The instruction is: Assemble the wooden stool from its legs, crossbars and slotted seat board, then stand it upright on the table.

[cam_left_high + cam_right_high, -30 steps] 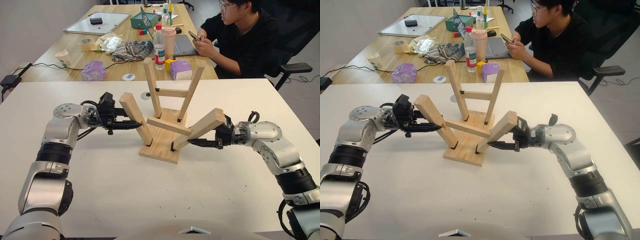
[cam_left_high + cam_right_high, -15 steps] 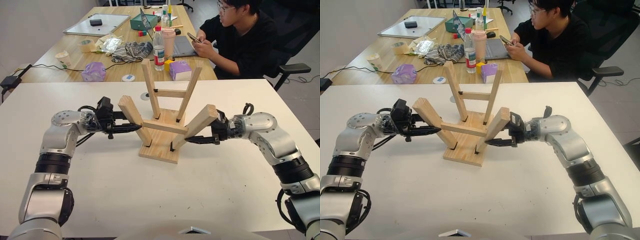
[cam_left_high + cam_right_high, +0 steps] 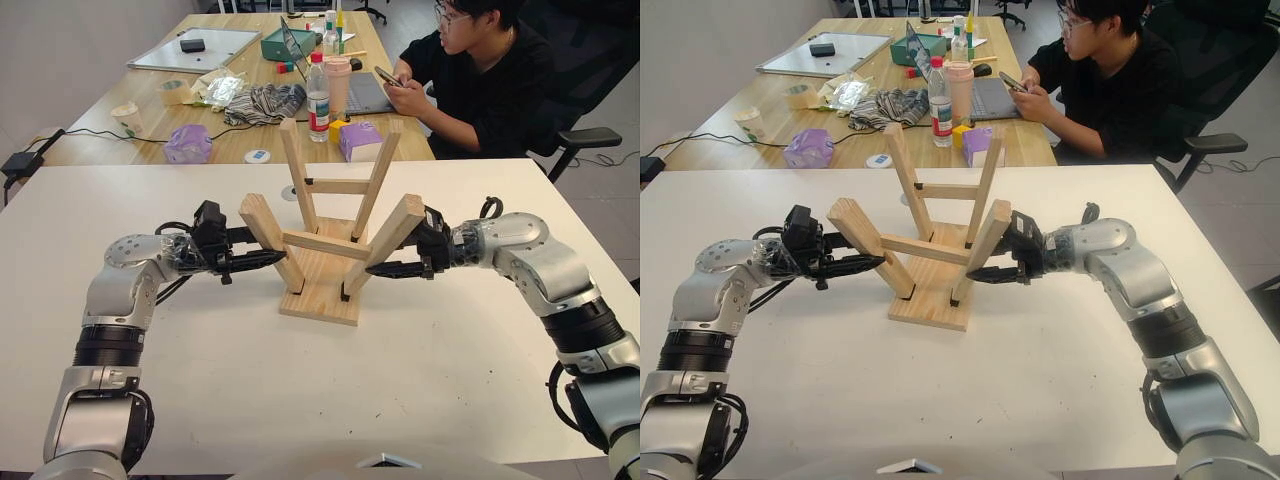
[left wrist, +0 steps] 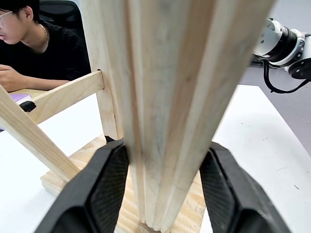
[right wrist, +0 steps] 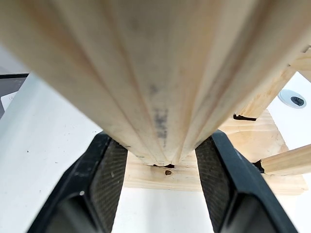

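Grip on your left is firm: the left gripper (image 3: 262, 258) is clamped around the near-left leg (image 3: 268, 232), which leans outward from its slot in the seat board (image 3: 322, 297) lying flat on the table (image 3: 300, 400). The front crossbar (image 3: 322, 243) spans across to the near-right leg (image 3: 388, 238), pinched by the right gripper (image 3: 385, 264). You look to be seating this front pair, with the rear pair (image 3: 300, 178) already standing. Next, I judge, you must press both legs inward and down together, keeping the crossbar ends socketed, before flipping the stool upright.
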Available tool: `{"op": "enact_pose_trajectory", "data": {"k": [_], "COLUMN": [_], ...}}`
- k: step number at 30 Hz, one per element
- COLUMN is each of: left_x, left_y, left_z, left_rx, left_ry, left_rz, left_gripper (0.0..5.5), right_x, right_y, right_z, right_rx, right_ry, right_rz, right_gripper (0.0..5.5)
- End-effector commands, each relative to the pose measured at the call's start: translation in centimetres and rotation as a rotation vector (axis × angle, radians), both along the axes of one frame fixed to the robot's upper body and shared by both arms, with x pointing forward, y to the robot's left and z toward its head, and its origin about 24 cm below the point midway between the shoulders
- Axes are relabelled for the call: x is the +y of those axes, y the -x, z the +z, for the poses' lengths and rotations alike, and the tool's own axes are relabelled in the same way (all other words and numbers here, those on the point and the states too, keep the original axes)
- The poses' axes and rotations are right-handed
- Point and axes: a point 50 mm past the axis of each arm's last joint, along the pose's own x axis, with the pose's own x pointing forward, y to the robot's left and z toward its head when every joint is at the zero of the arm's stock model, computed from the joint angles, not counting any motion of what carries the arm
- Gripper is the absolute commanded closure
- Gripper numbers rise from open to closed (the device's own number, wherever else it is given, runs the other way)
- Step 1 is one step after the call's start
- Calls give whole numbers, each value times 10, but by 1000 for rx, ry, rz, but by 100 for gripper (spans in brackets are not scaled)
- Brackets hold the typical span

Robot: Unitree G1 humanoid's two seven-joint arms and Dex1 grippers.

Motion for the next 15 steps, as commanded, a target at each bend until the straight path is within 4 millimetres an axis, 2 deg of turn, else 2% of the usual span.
{"op": "enact_pose_trajectory", "data": {"k": [1, 15], "left_x": [-12, -4], "left_y": [4, -1], "left_z": [8, 8], "left_rx": [-29, -29], "left_ry": [75, 52], "left_rz": [-61, -36], "left_gripper": [337, 337], "right_x": [-35, -48], "right_y": [25, 26], "right_z": [-68, -53], "right_rx": [247, 200], "right_ry": [328, 314], "right_rz": [-168, -208], "right_gripper": [345, 345]}}
